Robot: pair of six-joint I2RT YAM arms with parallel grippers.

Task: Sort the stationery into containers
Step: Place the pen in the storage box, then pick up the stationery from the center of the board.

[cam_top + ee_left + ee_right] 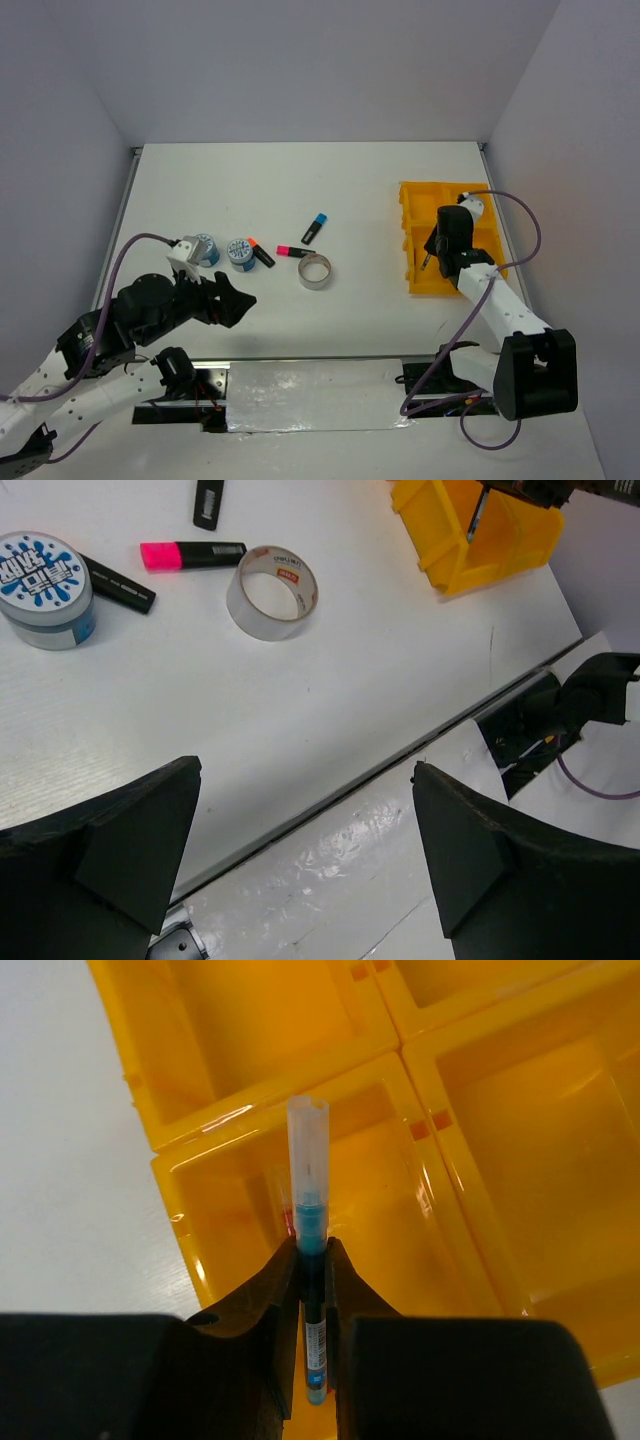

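Left hand (238, 300) is at about 8 o'clock on the table (300, 180). Its fingers are spread wide with nothing in them, and it's tipped down and aimed toward 2 o'clock. My worry on this side is the clutter. One tub (205, 248) and a second tub (240, 253) sit just past it, and the orange marker (263, 256) is right against the second one. A sloppy reach could shove a tub or scoop up two things at once.

Near the middle, the pink marker (292, 250), blue marker (315, 228) and ring (316, 271) are all loose on the table, none sorted yet.

The tray (410, 215) is over at 3 o'clock. The right arm reaches up from 5 o'clock with the wrist bent down over the tray's 7 o'clock compartment. The right hand (313, 1260) is pressed together on a pen (308, 1160), pinching it near its middle so both ends stick out past the fingertips. That's the risky bit, I'd say. If it's let go from up there, one end could hit a divider wall and bounce into the wrong compartment or out onto the table.
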